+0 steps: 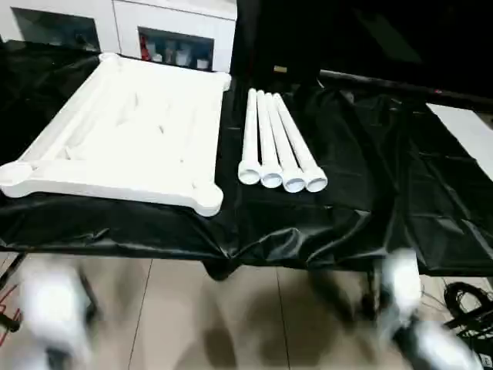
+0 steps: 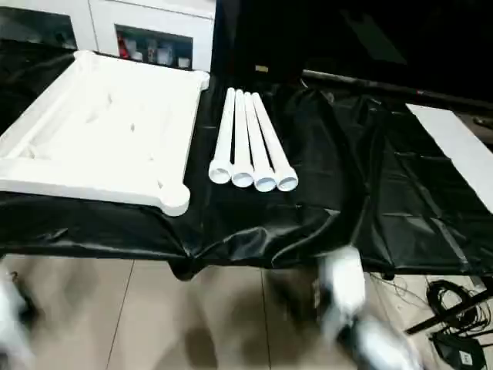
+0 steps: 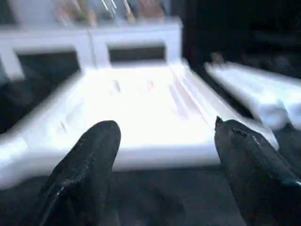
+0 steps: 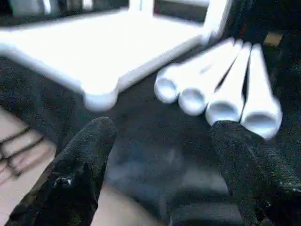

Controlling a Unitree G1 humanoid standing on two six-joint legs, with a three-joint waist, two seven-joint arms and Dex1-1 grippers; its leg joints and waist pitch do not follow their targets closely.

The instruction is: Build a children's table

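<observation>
Both end effectors, left (image 3: 164,165) and right (image 4: 160,165), spread, empty. Legs (image 1: 279,142) likely light, slick; grip mid-shaft. Tabletop (image 1: 123,135) rigid.

no readable text, no labels, no brands, no numbers, no signs

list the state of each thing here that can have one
tabletop: lying underside up on the black cloth, no legs fitted
four legs: loose, side by side beside the tabletop, open ends toward the robot
left gripper: fingers open, empty
right gripper: fingers open, empty
cabinet: glass doors closed
</observation>
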